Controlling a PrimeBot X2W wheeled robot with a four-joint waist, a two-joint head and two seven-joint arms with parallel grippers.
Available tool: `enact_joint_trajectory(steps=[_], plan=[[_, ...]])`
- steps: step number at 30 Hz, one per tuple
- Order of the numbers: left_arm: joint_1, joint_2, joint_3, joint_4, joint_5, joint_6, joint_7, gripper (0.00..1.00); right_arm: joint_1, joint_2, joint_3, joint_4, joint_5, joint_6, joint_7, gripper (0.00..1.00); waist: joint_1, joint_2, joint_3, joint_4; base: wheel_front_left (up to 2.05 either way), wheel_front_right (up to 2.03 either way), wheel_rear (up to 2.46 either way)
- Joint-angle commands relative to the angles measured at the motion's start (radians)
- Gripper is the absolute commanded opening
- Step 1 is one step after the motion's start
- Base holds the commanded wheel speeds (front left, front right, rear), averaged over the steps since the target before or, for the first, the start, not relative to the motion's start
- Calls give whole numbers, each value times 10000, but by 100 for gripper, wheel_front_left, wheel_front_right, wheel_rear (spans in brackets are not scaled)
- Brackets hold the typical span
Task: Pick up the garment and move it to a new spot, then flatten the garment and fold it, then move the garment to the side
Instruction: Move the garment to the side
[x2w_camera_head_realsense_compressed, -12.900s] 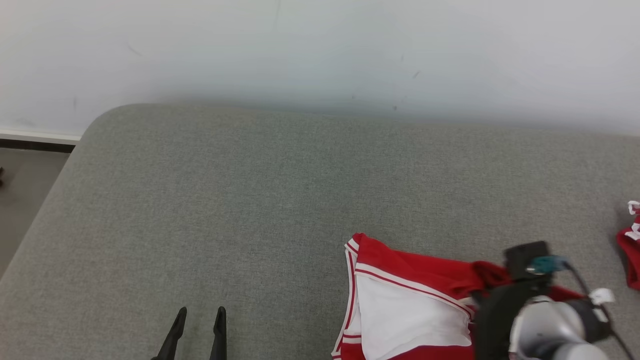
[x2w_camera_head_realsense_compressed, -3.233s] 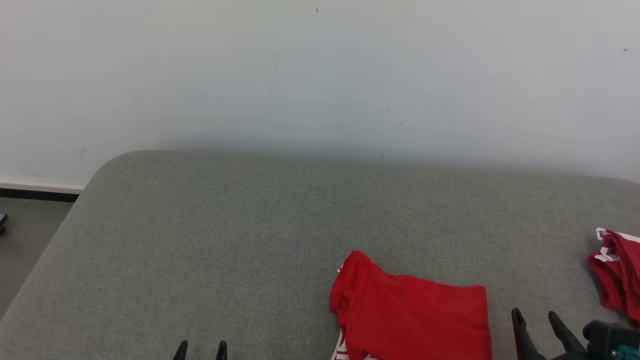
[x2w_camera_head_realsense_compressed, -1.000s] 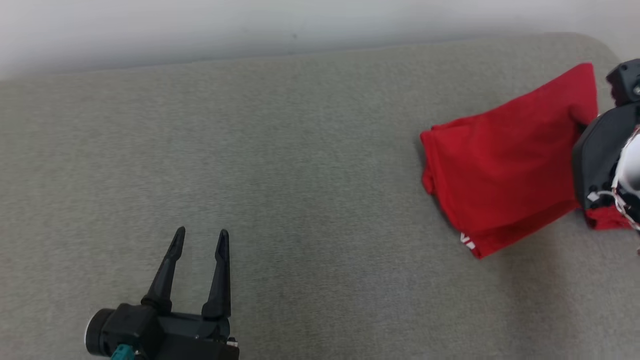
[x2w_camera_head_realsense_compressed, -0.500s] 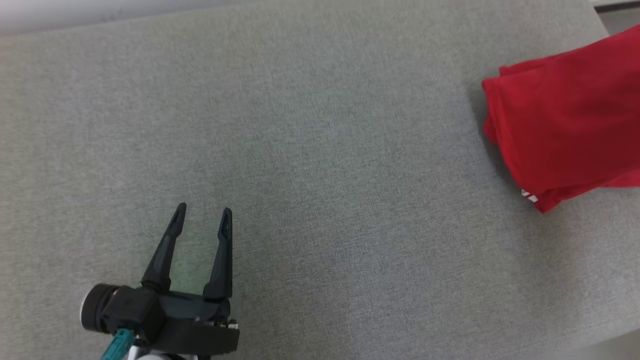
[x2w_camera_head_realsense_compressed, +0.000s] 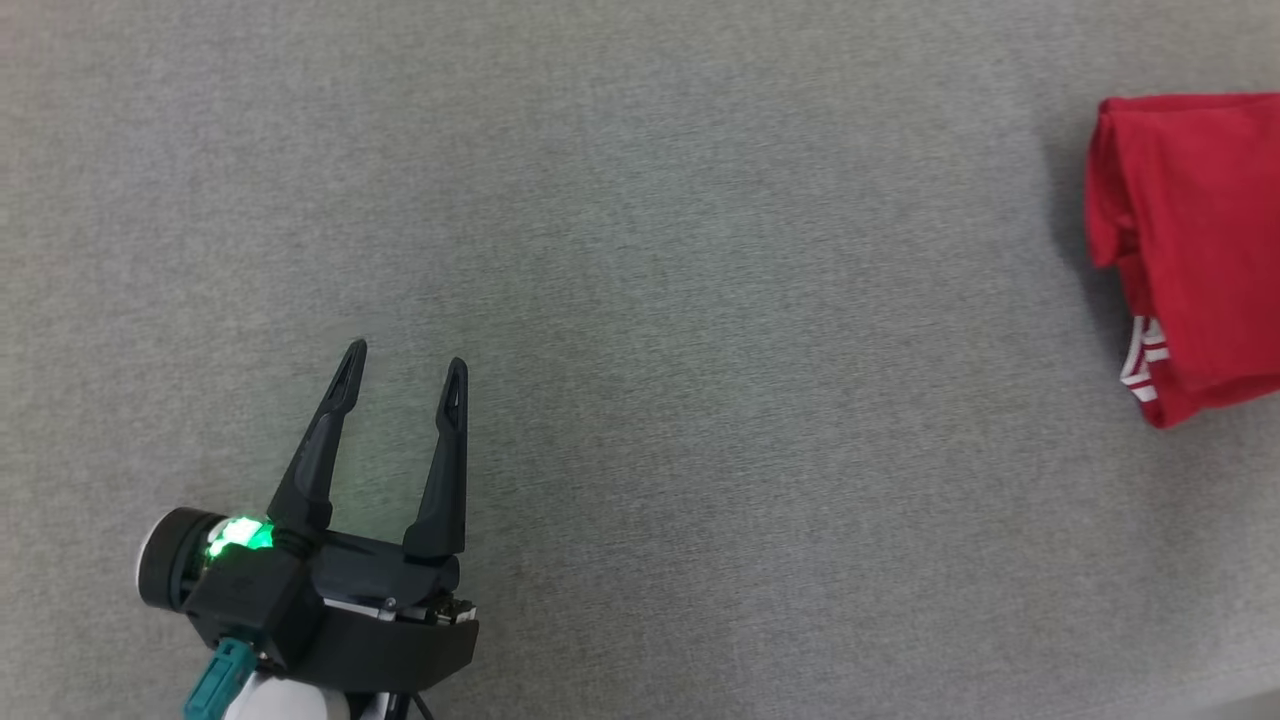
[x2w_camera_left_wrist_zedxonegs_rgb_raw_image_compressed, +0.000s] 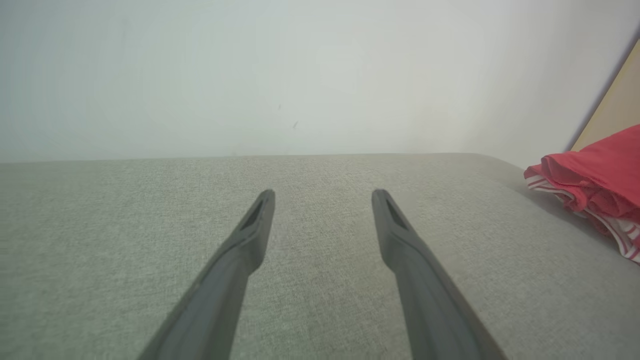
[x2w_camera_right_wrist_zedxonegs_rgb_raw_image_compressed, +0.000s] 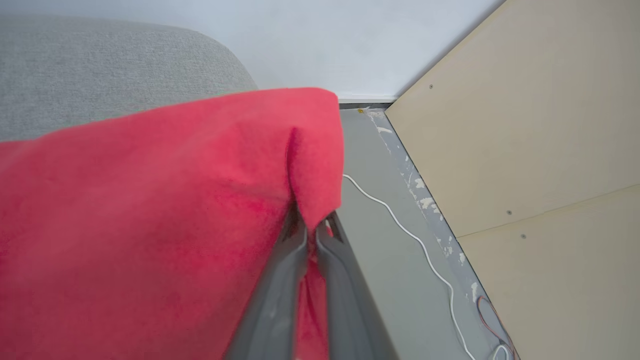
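One red garment (x2w_camera_head_realsense_compressed: 1195, 220), folded into a thick pad, sits at about 2 o'clock in the head view, on the grey cushion (x2w_camera_head_realsense_compressed: 700, 300) and cut off by the frame edge. The white marks at its lower left corner are stripes (three short bars), not letters, and no label or writing on it can be read.

Two grippers are seen. The left gripper (x2w_camera_head_realsense_compressed: 405, 352) hovers at 7 o'clock over bare cushion, well apart from the garment, its two dark fingers spread wide with nothing between them; one green light (x2w_camera_head_realsense_compressed: 238, 535) glows at its wrist. In the left wrist view the garment lies at 3 o'clock, its striped hems layered.

The right gripper (x2w_camera_right_wrist_zedxonegs_rgb_raw_image_compressed: 312, 224) has its fingers pressed together on a pinched edge of the garment. Past it, at 4 o'clock, one white cable (x2w_camera_right_wrist_zedxonegs_rgb_raw_image_compressed: 400, 220) trails across the grey floor (x2w_camera_right_wrist_zedxonegs_rgb_raw_image_compressed: 380, 165) beside a beige panel (x2w_camera_right_wrist_zedxonegs_rgb_raw_image_compressed: 525, 125).
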Motion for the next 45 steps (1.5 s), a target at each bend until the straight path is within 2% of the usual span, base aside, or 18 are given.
enact_joint_trajectory(steps=[1, 2, 3, 8, 14, 23, 28, 33, 38, 45], plan=[[-145, 59, 1, -39, 126, 14, -24, 100, -15, 24, -224, 217, -271, -28, -319, 5, -1, -1, 114, 166, 0, 0, 0], [-162, 58, 9, -49, 135, 14, -24, 100, -17, 65, -328, 336, -382, -28, -558, 56, -1, -1, 112, 197, 0, 0, 0], [-180, 43, 42, -76, 194, 14, -24, 100, -40, 129, -467, 484, -477, -28, -742, 100, -1, -1, 95, 234, 0, 0, 0], [-7, -61, 128, 30, 213, 14, -24, 100, 51, 433, -715, 967, -647, -28, -1805, 100, -1, -1, -201, 336, 0, 0, 0], [452, -259, 451, 389, 30, 14, -24, 100, 797, 1005, -205, 805, 231, -28, -3480, 100, -1, -1, -1250, 516, 0, 0, 0], [1608, -363, 946, 1144, -43, 159, -24, 100, 3749, 1935, 823, -958, 1997, -28, -5167, 100, -1, -1, -3476, 1185, 0, 0, 0], [2081, -368, 1138, 1699, -8, 269, -24, 100, 5567, 2260, 1367, -2078, 2481, -28, -5926, 100, -1, -1, -4487, 1837, 0, 0, 0], [2316, -373, 1351, 2175, 94, 310, -26, 100, 6843, 2713, 1675, -2804, 2467, -28, -6611, 100, -1, -1, -4931, 2290, 0, 0, 0], [2385, -356, 1420, 2739, 287, 242, -24, 100, 7632, 3115, 1749, -2704, 2289, -28, -7194, 100, -1, -1, -5198, 2580, 0, 0, 0], [2491, -321, 1428, 3505, 436, 115, -24, 100, 8228, 3504, 1744, -1527, 2207, -28, -8103, 100, -1, -1, -5515, 2728, 0, 0, 0]])
